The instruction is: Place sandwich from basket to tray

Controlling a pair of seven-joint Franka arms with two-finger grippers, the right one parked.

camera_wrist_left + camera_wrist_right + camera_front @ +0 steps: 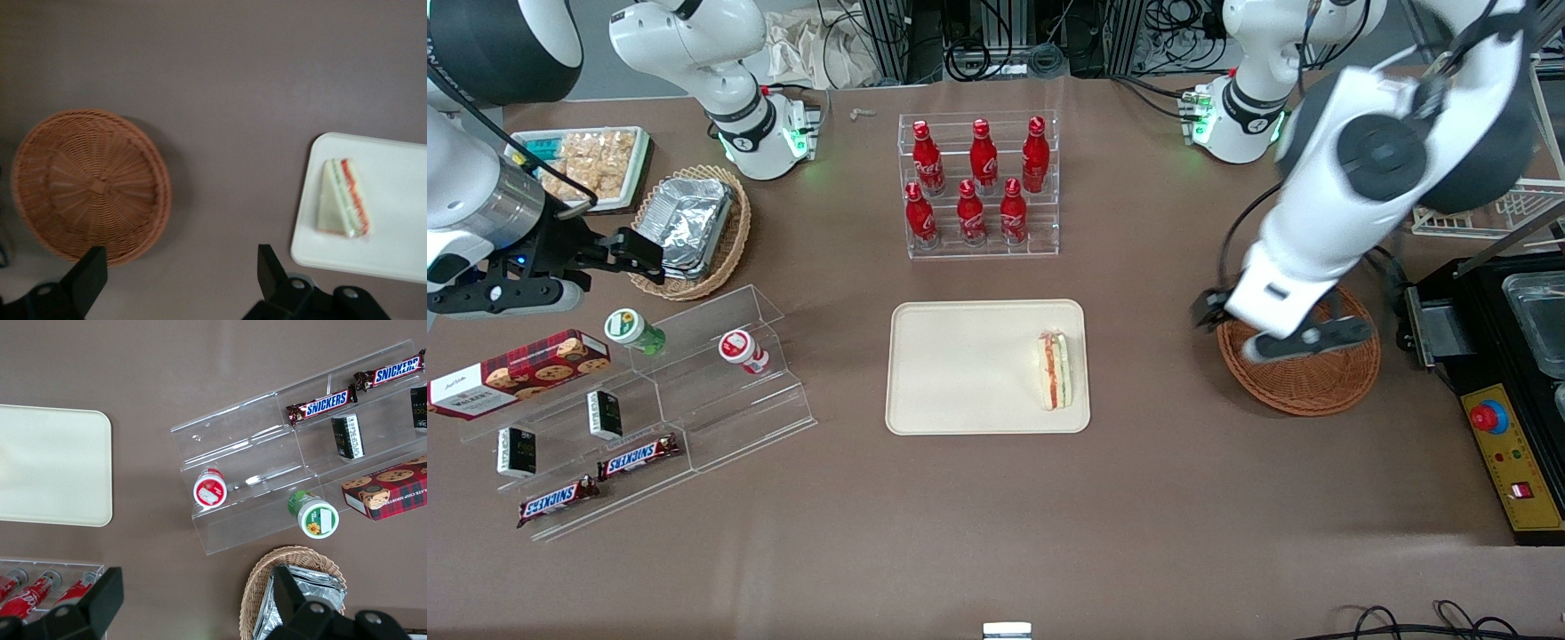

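The sandwich (1055, 371) (343, 200) lies on its side on the cream tray (960, 364) (393, 233), along the tray's edge nearest the working arm. The reddish-brown wicker basket (1307, 382) (87, 183) sits beside the tray toward the working arm's end and holds nothing. My left gripper (1258, 327) (179, 270) hangs above the basket's rim on the side facing the tray. It is open, its fingers spread wide with only bare table between them.
A clear rack of red bottles (980, 187) stands farther from the front camera than the tray. Stepped acrylic shelves (649, 391) with snacks and a tan basket of foil trays (694, 227) lie toward the parked arm's end. A black machine (1507, 418) stands beside the basket.
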